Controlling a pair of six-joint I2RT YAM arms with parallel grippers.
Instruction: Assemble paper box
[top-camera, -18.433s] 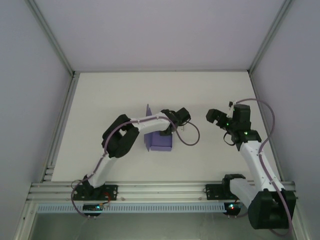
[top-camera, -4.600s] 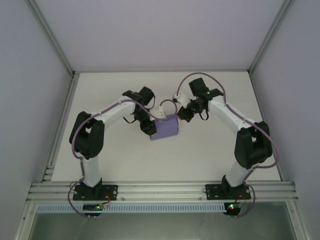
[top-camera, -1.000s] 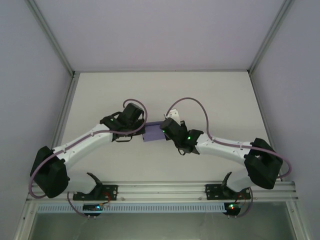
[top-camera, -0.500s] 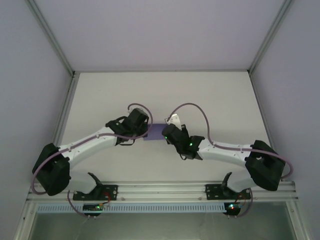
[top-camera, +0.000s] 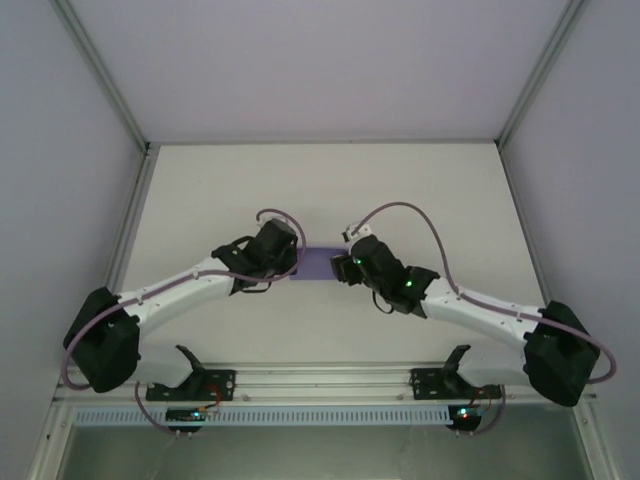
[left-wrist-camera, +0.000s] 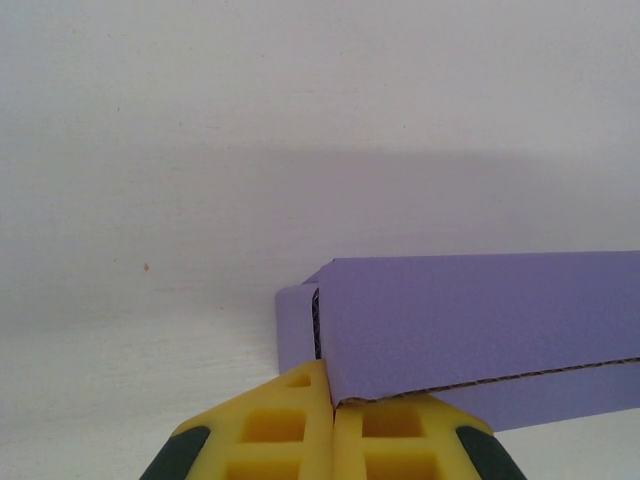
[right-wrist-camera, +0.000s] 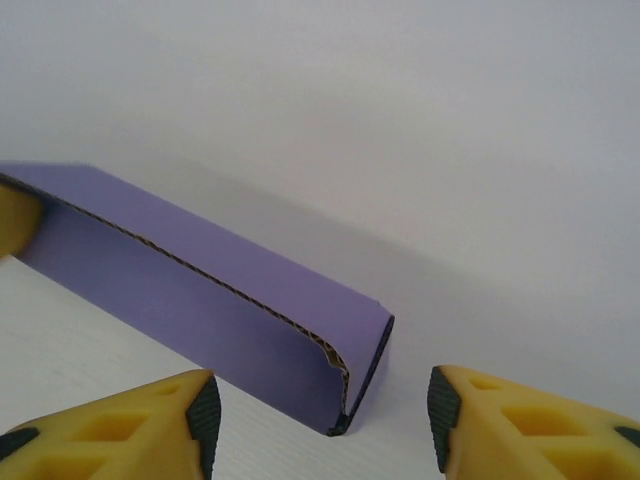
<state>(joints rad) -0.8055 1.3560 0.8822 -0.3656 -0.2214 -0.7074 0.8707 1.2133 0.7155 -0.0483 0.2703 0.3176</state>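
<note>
Paper box (top-camera: 320, 263): was held up off table (top-camera: 430, 190), long axis left-to-right.
Left gripper (left-wrist-camera: 332, 420): was closed at one end.
Right gripper (right-wrist-camera: 320, 405): was parted before other end.

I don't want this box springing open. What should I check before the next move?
1. Right gripper open, fingers clear of the paper box: ok.
2. Left gripper shut at the box's other end: ok.
3. Left gripper actually pinching card between its fingers: ok.
4. Box lying flat on the table: not ok, it is held up above it.
5. End flap facing the right gripper seated flush: not ok, its edge looks curled at the corner.
</note>
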